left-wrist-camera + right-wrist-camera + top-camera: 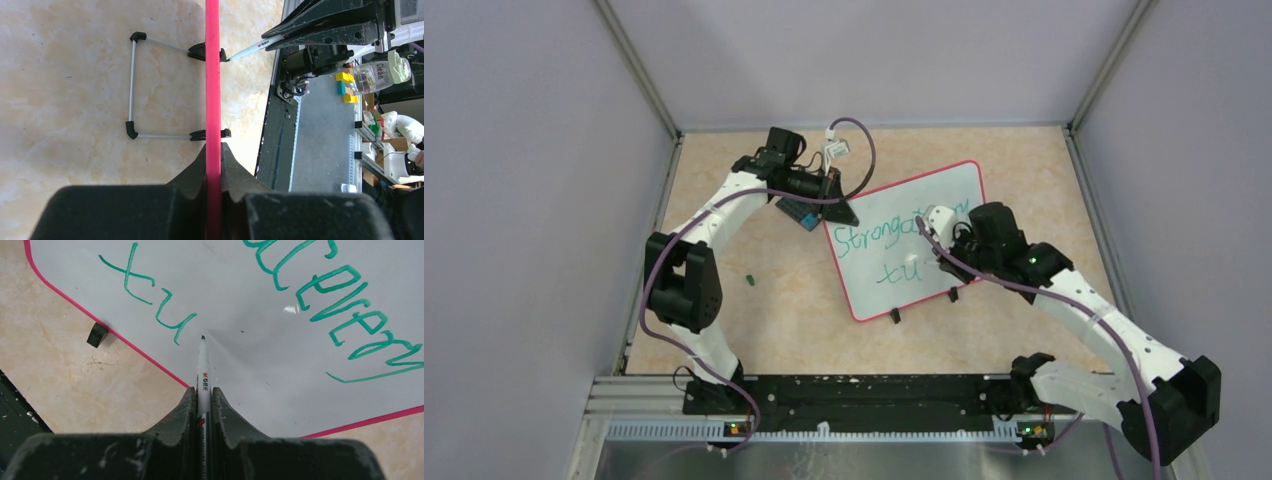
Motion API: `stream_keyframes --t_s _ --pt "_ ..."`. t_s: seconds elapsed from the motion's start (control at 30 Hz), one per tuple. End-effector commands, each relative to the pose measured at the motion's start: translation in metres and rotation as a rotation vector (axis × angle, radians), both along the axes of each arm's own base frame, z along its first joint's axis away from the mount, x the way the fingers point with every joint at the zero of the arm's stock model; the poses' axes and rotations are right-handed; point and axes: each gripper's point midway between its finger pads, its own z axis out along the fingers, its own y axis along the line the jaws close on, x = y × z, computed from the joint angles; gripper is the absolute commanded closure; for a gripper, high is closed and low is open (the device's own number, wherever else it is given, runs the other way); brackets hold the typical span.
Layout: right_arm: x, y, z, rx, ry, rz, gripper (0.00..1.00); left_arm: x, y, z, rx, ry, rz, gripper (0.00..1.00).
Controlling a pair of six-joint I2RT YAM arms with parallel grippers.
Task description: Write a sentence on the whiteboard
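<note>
The whiteboard (894, 255), white with a red-pink rim, stands tilted on small black feet on the beige table. Green writing covers it: a long top line and "xu" below. My left gripper (840, 212) is shut on the board's upper-left edge; the left wrist view shows the rim (213, 75) edge-on between my left gripper's (213, 150) jaws. My right gripper (939, 258) is shut on a white marker (203, 367). The marker's green tip sits at the board's surface (260, 365) just right of the "u"; I cannot tell if it touches. The marker also shows in the left wrist view (250, 49).
A small dark-grey plate with blue blocks (800, 212) lies under the left wrist. A small green cap (750, 280) lies on the table at left. The board's wire stand (132, 85) rests behind it. Enclosure walls surround the table. A "Clean" bottle (380, 75) sits off-table.
</note>
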Motion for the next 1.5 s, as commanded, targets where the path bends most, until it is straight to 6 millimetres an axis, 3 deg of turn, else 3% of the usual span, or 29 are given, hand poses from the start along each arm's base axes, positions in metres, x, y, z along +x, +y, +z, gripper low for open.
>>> stream_keyframes --t_s 0.0,0.53,0.77,1.0,1.27,1.47 --pt "0.010 0.009 0.023 0.073 -0.041 -0.007 1.00 -0.003 -0.002 -0.019 0.051 -0.015 -0.020 1.00" --pt "0.017 0.020 0.021 0.105 -0.039 0.007 1.00 -0.003 -0.002 -0.019 0.048 -0.015 -0.022 1.00" --pt "0.030 0.010 0.011 0.047 -0.062 -0.051 1.00 -0.003 -0.002 -0.020 0.052 -0.016 -0.020 1.00" --pt "0.020 -0.006 -0.005 -0.001 -0.035 -0.066 1.00 -0.003 -0.002 -0.021 0.052 -0.015 -0.022 1.00" --pt "-0.003 -0.008 -0.030 -0.012 0.051 -0.017 1.00 -0.002 -0.002 -0.021 0.049 -0.013 -0.023 1.00" --pt "0.002 -0.001 -0.021 0.013 0.037 -0.009 1.00 -0.002 -0.002 -0.021 0.051 -0.013 -0.020 1.00"
